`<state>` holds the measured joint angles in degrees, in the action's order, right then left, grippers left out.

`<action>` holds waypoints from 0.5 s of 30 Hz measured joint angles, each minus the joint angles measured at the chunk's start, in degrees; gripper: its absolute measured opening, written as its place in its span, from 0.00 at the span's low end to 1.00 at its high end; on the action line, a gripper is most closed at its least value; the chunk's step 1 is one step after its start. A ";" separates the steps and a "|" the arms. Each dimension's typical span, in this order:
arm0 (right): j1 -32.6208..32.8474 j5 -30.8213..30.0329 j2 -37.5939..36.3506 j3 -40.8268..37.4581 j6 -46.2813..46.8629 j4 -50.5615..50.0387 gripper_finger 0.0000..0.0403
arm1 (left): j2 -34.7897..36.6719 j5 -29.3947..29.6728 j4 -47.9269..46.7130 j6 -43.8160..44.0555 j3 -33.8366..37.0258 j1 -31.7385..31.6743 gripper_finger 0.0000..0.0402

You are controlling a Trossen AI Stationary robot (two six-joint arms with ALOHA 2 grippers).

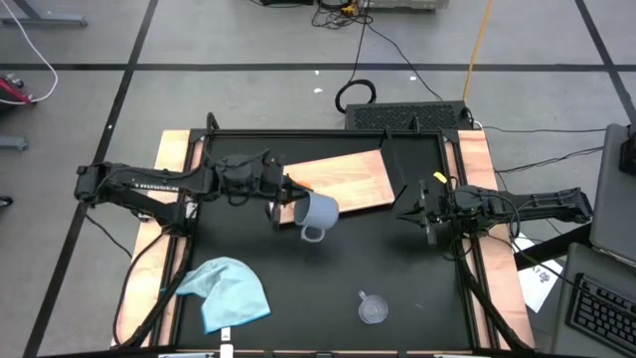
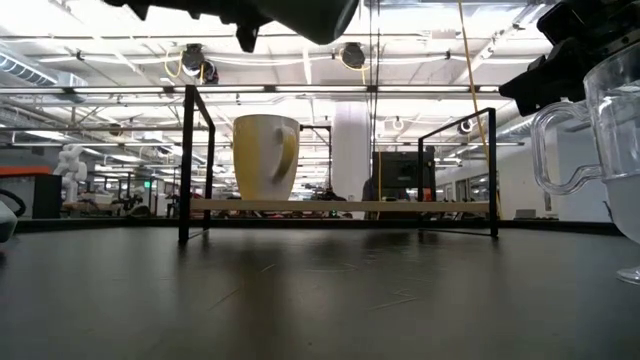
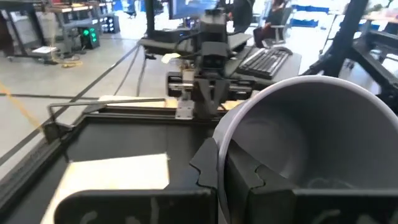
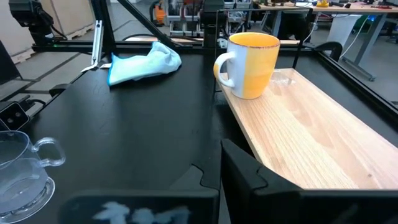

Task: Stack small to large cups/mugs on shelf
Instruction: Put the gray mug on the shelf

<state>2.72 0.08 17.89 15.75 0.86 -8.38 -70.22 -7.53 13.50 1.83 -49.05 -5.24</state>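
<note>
**Grey-blue cup held in the air by the shelf**

The left gripper (image 1: 281, 199) has its fingers clamped on the rim of the grey-blue cup (image 1: 317, 212), one finger inside the wall and one outside, as the left wrist view shows. The cup is tipped on its side with its handle toward the front of the table, and it hangs above the black tabletop (image 1: 328, 268) right at the front edge of the shelf (image 1: 348, 177). In the level view across the table only its dark underside shows, high above the board.

The shelf is a light wooden board on a thin black frame, lying at an angle across the back middle of the table. The orange cup (image 4: 252, 65) stands upright on it near its left end, its white handle turned out past the board's edge; from above it is mostly hidden under the left arm.

The clear cup (image 1: 373, 309) stands upright on the tabletop near the front, right of centre, well apart from the shelf. A light blue cloth (image 1: 227, 291) lies crumpled at the front left.

The right gripper (image 1: 415, 207) waits just off the right end of the shelf, holding nothing; whether its fingers are apart or together I cannot tell.
</note>
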 joint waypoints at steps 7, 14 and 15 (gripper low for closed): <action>0.00 -0.01 0.03 0.00 -0.05 -0.08 0.00 | -6.02 -1.55 -12.02 -0.07 -12.30 -3.95 0.01; 0.01 -0.01 0.02 -0.02 -0.07 -0.17 0.00 | -16.81 -2.80 -26.27 -2.54 -27.29 -6.51 0.01; 0.02 0.00 0.02 -0.02 -0.06 -0.33 0.00 | -18.50 -3.50 -27.22 -2.92 -29.40 -6.80 0.01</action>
<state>2.74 0.08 17.91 15.73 0.81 -8.71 -88.71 -11.03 -13.71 -1.09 -78.45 -12.04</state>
